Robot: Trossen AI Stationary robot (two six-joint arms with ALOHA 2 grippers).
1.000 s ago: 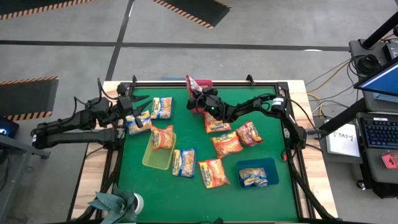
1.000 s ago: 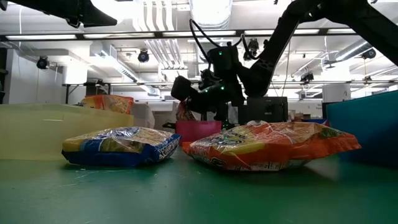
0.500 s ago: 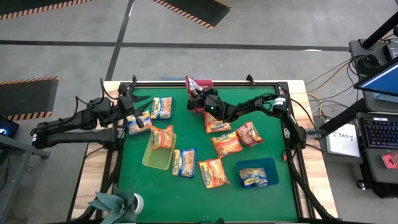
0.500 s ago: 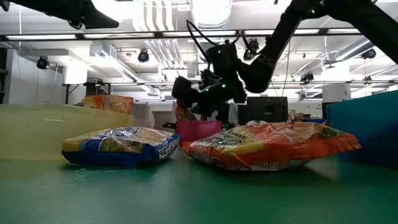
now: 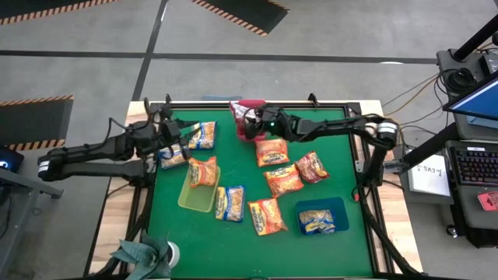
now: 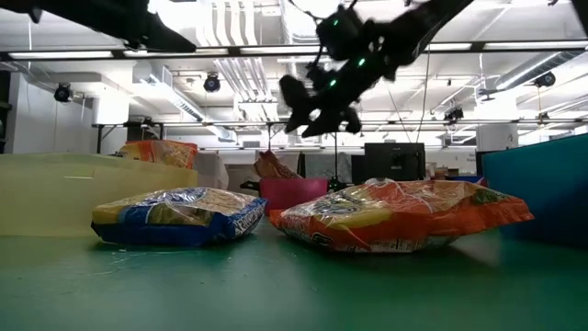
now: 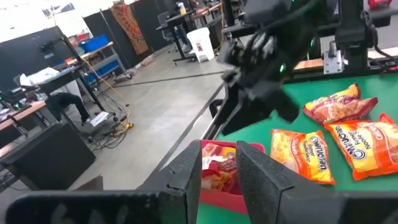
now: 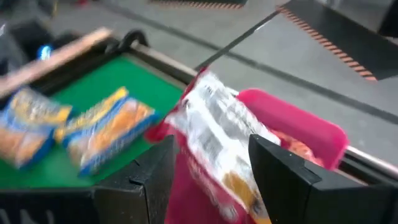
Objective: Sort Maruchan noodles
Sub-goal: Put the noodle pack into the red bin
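Both claws gape empty: right claw [image 5: 250, 124] above red tray [image 5: 250, 104], left claw [image 5: 180, 132] over packets [image 5: 202, 134].

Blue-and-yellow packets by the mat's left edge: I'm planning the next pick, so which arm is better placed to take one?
Left. The left gripper hovers open right next to a blue-and-yellow packet. The right gripper, also open, is over the red tray, farther from it.

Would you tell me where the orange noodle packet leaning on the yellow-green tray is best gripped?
I would grip the orange packet by its raised upper edge, coming straight down from above. It lies tilted over the rim of the yellow-green tray, so that edge stands free of the mat and probably gives the fingers room on both flat faces.
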